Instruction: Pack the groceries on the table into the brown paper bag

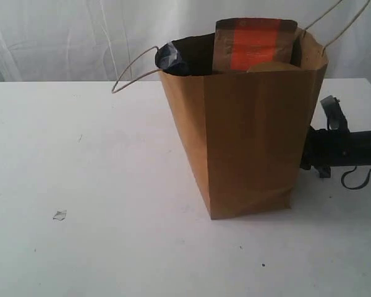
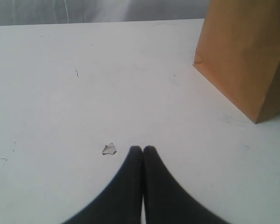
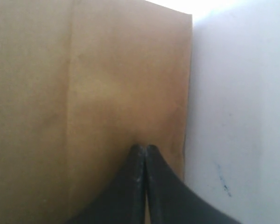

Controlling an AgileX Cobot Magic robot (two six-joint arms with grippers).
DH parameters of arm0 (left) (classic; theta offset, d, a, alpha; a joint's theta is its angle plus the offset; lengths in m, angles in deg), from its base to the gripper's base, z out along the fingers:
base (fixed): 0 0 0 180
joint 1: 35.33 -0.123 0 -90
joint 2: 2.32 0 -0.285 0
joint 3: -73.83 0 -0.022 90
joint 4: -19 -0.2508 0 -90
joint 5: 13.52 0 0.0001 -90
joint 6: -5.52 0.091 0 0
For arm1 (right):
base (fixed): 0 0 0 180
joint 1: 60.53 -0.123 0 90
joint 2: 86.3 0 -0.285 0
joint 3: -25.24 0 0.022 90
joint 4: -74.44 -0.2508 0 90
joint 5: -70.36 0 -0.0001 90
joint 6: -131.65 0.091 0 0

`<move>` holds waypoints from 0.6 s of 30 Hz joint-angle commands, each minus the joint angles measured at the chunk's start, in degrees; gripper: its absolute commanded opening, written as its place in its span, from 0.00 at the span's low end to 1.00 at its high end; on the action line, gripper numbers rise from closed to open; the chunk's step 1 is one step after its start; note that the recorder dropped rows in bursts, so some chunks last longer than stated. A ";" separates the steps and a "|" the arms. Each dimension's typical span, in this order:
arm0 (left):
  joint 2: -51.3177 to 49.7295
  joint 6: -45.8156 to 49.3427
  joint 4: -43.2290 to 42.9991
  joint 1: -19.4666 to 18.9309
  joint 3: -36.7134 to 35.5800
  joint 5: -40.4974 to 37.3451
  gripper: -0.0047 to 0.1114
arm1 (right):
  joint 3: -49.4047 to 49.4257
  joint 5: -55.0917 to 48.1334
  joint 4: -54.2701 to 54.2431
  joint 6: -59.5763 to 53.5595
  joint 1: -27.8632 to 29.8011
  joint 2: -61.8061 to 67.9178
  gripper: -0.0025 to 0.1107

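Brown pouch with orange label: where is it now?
Exterior view: the pouch pokes out of the brown paper bag, at its right, behind a tan lid.

Brown paper bag (image 1: 247, 142) stands upright on the table (image 1: 80, 185) — orange-labelled pouch (image 1: 253, 43) poking out.

The wide, flat white surface (image 1: 80, 185) fills most of the exterior view, its far edge a straight line behind everything that rests on it. Right of the middle stands a tall plain brown kraft paper bag (image 1: 247, 142), upright, with its flat base on the surface and its mouth open upward. Well apart from the bag, toward the near left, a small pale grey crumpled scrap (image 1: 60, 215) lies alone. A short thin dark mark (image 1: 80, 138) sits farther back on the left. A few tiny dark specks (image 1: 263, 265) dot the near part in front of the bag.
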 commanded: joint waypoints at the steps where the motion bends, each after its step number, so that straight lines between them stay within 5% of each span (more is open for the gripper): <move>1: 0.51 -0.31 0.34 0.31 -0.18 -0.02 0.04 | 0.97 2.56 3.45 -0.71 -2.11 2.41 0.02; 18: 0.51 -0.31 0.34 0.31 -0.18 -0.02 0.04 | 0.97 2.37 7.65 -0.21 -0.09 1.62 0.02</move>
